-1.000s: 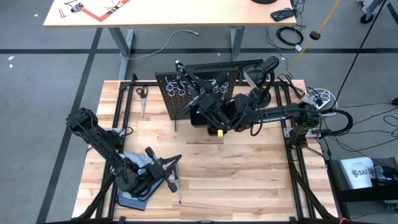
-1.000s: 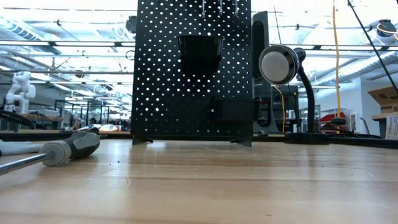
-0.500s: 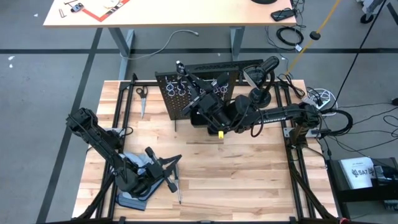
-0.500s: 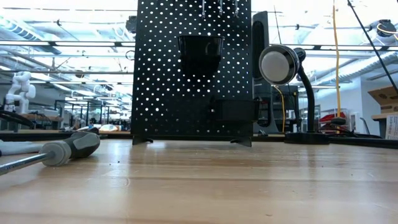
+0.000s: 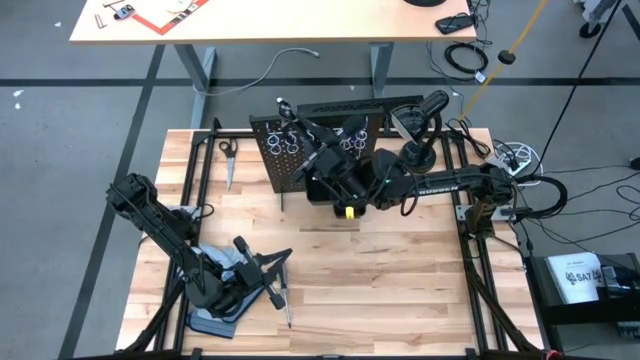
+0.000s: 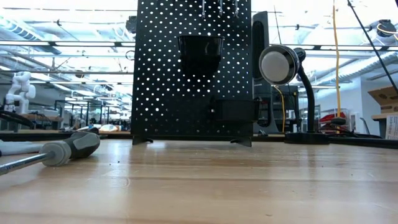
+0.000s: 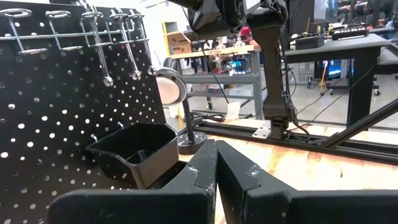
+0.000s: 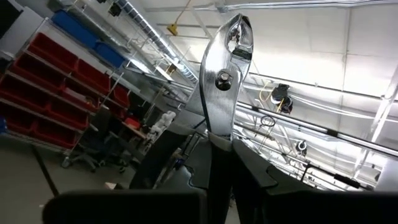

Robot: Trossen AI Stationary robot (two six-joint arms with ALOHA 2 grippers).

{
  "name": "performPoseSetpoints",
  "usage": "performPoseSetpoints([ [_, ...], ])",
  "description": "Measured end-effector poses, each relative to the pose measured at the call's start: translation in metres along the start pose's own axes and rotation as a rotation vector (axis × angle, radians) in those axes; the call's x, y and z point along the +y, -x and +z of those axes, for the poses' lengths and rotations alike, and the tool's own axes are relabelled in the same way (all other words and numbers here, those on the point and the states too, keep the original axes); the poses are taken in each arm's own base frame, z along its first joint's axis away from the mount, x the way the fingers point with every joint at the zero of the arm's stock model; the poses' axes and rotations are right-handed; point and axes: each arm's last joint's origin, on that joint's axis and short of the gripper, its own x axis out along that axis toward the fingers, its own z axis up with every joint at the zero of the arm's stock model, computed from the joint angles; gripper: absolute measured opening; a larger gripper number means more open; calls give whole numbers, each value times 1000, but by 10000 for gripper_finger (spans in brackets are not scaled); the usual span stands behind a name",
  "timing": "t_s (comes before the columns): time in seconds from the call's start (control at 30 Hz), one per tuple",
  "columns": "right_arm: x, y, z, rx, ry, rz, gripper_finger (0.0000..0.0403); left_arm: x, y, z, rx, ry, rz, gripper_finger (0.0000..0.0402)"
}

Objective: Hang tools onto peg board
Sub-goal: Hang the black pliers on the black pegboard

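A robotics lab: red storage bins (image 8: 74,71) on shelving, workbenches (image 7: 249,59) (cluttered), exposed ceiling pipes.

White lettering on right arm (image 5: 450,185), legible text also on the white sign in the high view

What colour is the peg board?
Black, with rows of small round holes; the peg board shows best in the low view.

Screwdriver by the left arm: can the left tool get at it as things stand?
Probably yes. The screwdriver lies flat on the table well below the left tool, with nothing on top of it. That tool is shut and empty, so it must open first. The right tool holds pliers up at the peg board.
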Motion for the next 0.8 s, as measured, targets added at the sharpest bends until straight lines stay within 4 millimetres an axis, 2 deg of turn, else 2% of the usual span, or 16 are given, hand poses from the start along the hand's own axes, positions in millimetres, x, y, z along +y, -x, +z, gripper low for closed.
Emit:
performPoseSetpoints([
  [0.8, 1, -11, -24, 114, 84, 57, 26, 0, 0, 0, 0, -4, 0, 11],
])
